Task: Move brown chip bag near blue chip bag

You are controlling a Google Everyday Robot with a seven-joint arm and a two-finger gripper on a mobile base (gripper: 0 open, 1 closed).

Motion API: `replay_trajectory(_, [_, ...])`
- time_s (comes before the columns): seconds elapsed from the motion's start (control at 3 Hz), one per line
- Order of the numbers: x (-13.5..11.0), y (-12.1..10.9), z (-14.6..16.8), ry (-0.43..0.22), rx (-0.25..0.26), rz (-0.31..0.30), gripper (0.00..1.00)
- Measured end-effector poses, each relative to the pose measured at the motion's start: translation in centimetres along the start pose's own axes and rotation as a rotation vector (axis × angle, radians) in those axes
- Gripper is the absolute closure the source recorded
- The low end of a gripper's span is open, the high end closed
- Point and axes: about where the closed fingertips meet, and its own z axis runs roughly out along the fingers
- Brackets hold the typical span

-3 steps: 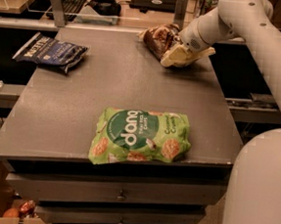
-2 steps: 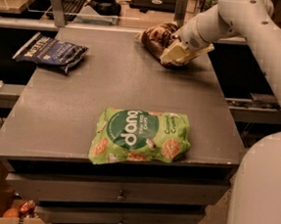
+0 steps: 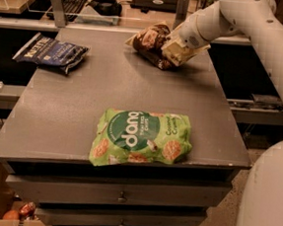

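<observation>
At the table's [image 3: 82, 110] 1 o'clock, the gripper [image 3: 179, 49] seemed clamped on the brown chip bag's [image 3: 150, 41] cream end, though the contact was partly hidden. Held by one end, the glossy bag could slip free before reaching the blue chip bag [image 3: 51, 52] at 10 o'clock.

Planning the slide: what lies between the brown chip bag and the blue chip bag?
Camera view: only bare table between brown chip bag and blue chip bag. The gripper is at the brown bag's cream end.
</observation>
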Motion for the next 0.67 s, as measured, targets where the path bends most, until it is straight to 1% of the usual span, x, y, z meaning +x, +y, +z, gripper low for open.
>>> replay_trajectory(0.33, [0.02,0.02,0.06,0.0,-0.001,0.001,1.0])
replay_trajectory(0.67, [-0.7,0.08,0.45,-0.018,0.021,-0.021,1.0])
